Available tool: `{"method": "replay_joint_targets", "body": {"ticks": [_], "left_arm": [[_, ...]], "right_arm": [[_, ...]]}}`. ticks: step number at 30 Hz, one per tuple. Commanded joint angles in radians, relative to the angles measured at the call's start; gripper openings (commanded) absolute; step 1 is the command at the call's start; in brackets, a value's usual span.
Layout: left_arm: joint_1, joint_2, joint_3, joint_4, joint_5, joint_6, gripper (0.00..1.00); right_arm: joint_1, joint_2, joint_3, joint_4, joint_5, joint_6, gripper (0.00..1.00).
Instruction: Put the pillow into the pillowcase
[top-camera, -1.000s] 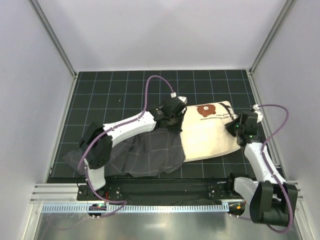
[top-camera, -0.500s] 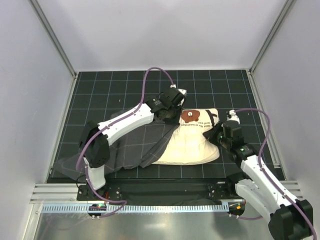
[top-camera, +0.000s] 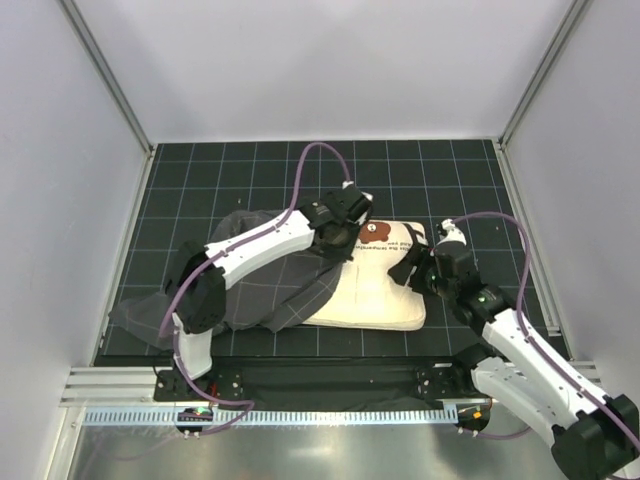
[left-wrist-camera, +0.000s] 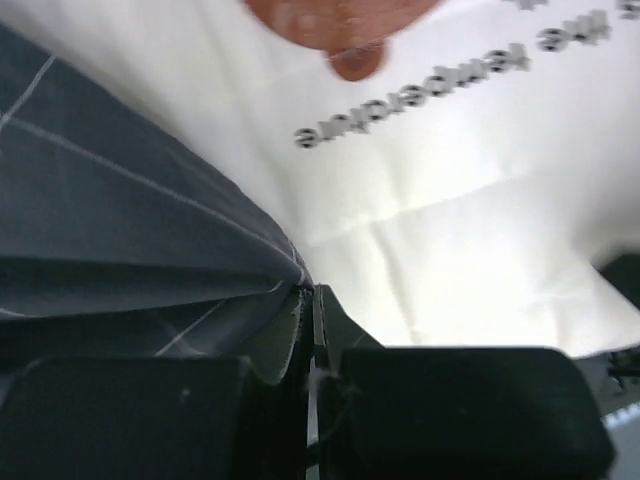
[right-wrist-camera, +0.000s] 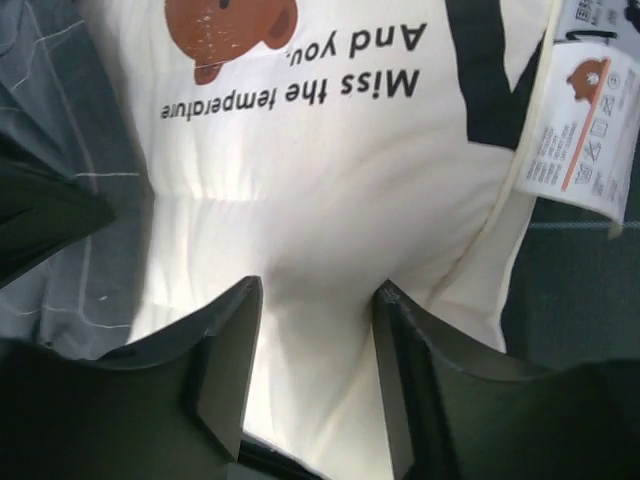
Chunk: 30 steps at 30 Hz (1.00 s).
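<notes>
One plump cream pillow (top-camera: 375, 292), checked grey pillowcase (top-camera: 262, 295)

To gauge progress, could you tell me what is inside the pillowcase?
The left end of the pillow goes into the pillowcase, whose mouth edge the left gripper pinches. The fabric hides how far in it reaches; the printed right part lies outside.

The gridded table (top-camera: 250, 170) is viewed whole from above and behind, looking down. Both wrist views are held very close over the pillow (top-camera: 375, 295). Its bear print (right-wrist-camera: 230, 30) and lettering (left-wrist-camera: 410, 105) are shared by all three.
</notes>
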Motion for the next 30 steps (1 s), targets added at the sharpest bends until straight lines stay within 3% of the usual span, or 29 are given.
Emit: {"method": "replay_joint_targets", "body": {"ticks": [1,5,8,9,12,15,23,25,27,29,30], "left_arm": [[0.061,-0.131,-0.093,0.068,-0.092,-0.002,0.06],[0.068,-0.194,-0.146,0.036,-0.17,-0.003,0.22],[0.068,-0.234,-0.17,0.013,-0.209,-0.015,0.48],[0.068,-0.242,-0.172,0.004,-0.222,-0.015,0.62],[0.068,-0.256,-0.157,-0.034,-0.31,-0.017,0.84],[0.075,-0.228,-0.1,-0.061,-0.322,-0.012,0.93],[0.141,0.0,0.118,-0.076,-0.24,0.005,0.96],[0.157,0.084,0.184,-0.079,-0.223,0.011,0.92],[0.167,0.156,0.224,-0.087,-0.216,0.014,0.81],[0.189,0.195,0.271,-0.102,-0.239,-0.003,0.63],[0.209,0.212,0.272,-0.094,-0.241,-0.006,0.57]], "right_arm": [[0.026,-0.052,0.092,-0.072,-0.013,-0.066,0.73],[0.022,0.009,0.171,-0.194,0.098,-0.115,0.92],[-0.007,0.081,0.207,-0.241,0.159,-0.155,0.96],[-0.024,0.099,0.208,-0.239,0.153,-0.163,0.96],[-0.092,0.153,0.182,-0.184,0.057,-0.19,0.98],[-0.139,0.194,0.152,-0.133,0.032,-0.193,0.99],[-0.182,0.294,0.018,0.12,-0.247,-0.158,0.99],[-0.179,0.323,-0.023,0.208,-0.294,-0.134,0.95],[-0.166,0.337,-0.042,0.252,-0.339,-0.121,0.89],[-0.144,0.34,-0.058,0.287,-0.347,-0.111,0.68],[-0.139,0.333,-0.066,0.301,-0.347,-0.108,0.47]]}}
